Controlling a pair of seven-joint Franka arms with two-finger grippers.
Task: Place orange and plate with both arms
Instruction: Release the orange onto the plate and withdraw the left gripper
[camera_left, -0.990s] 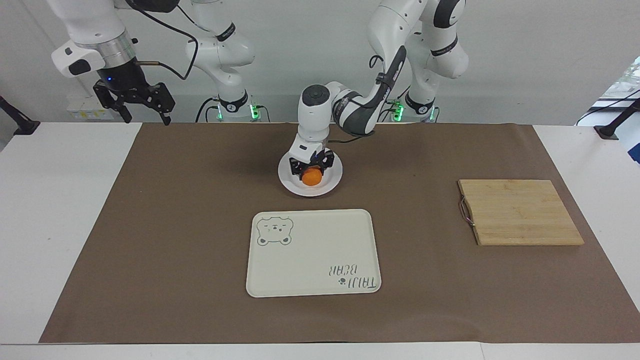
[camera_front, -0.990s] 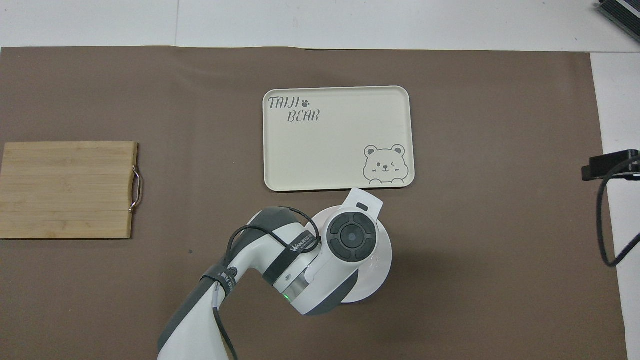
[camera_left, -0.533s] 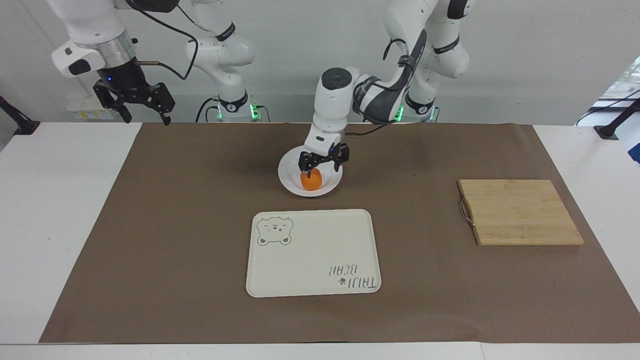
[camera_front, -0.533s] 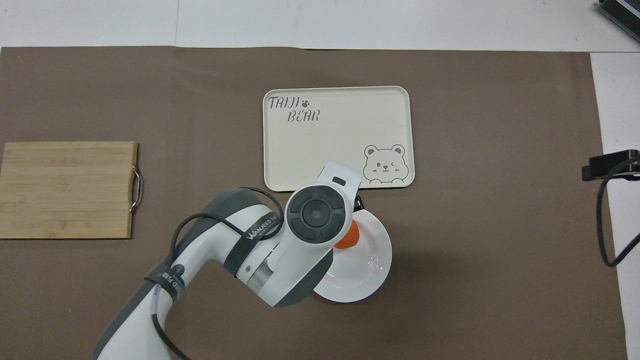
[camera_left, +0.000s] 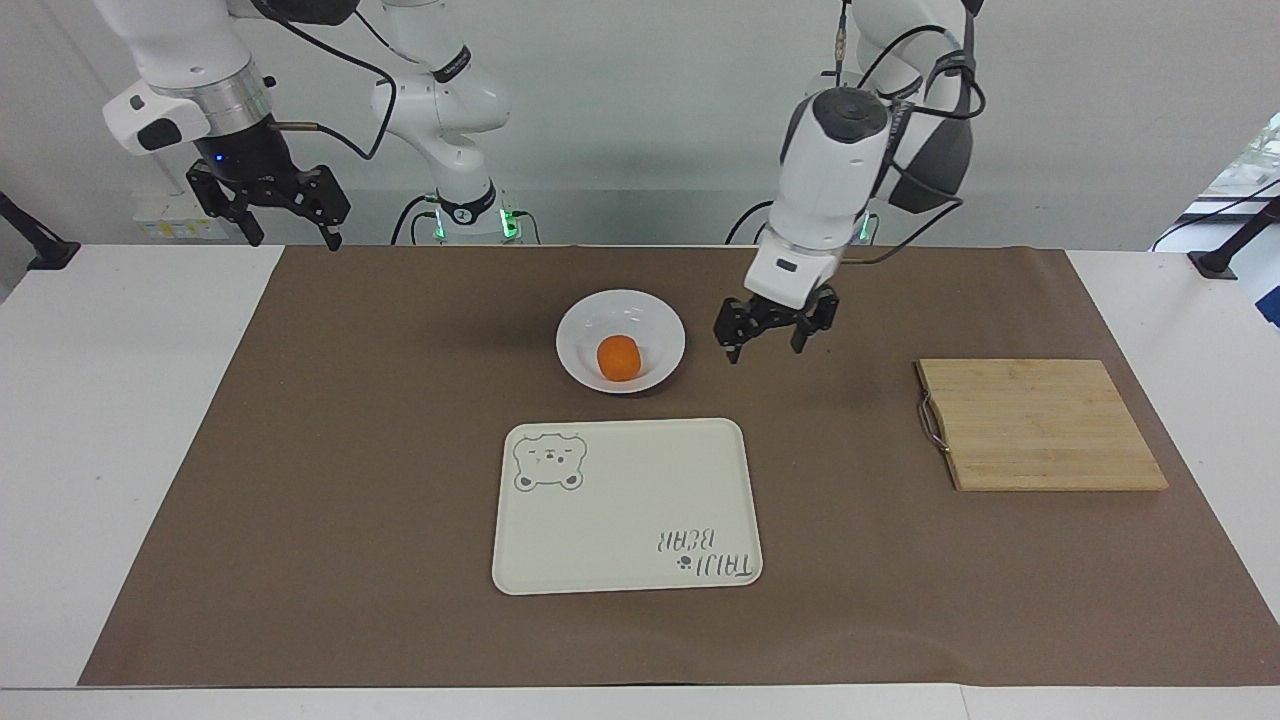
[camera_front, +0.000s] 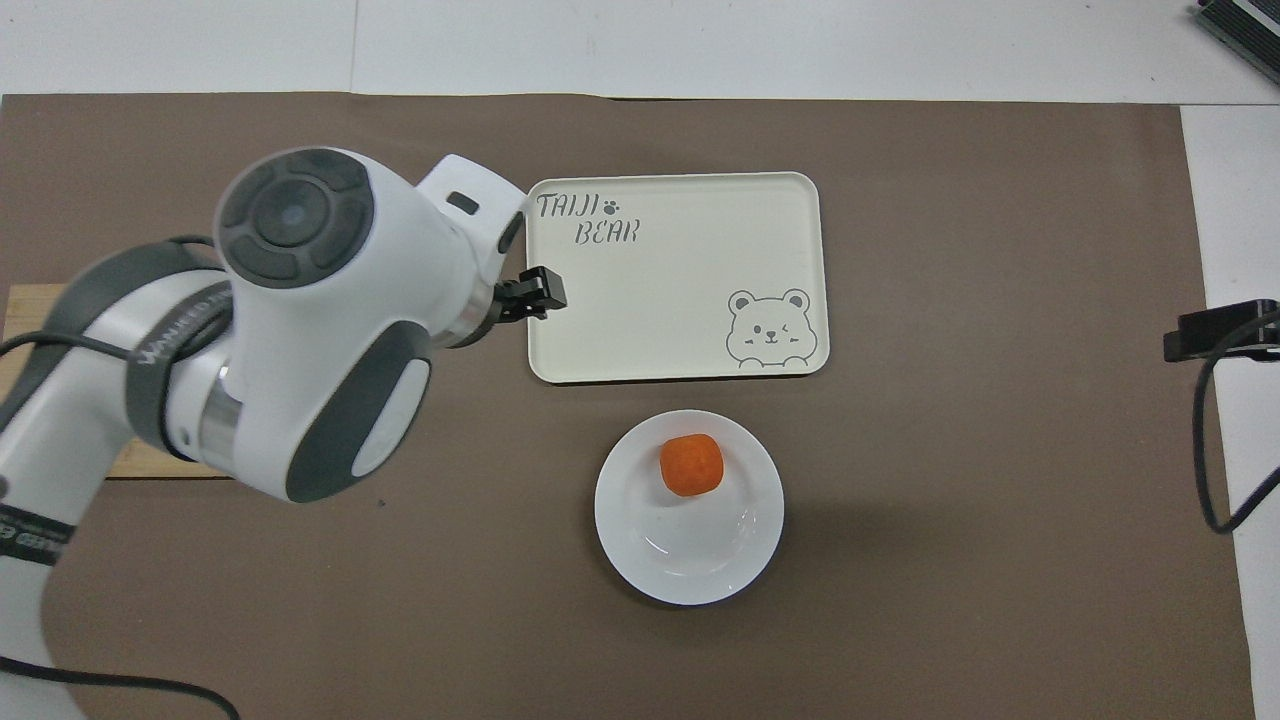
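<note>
Brown matting covers the table; the orange (camera_left: 619, 357) sits in the plate (camera_left: 660, 317), near the tray (camera_left: 626, 506). Left gripper (camera_left: 775, 326) hangs open and empty over the mat beside the plate. Right gripper (camera_left: 268, 203) waits, open. Likely next: left arm draws back further.

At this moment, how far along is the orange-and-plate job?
Done: the orange sits in the plate, free of any grip. In hand: nothing; the left gripper hangs open over the brown mat, and the right gripper waits open. Left: only for the left arm to draw back further.
</note>
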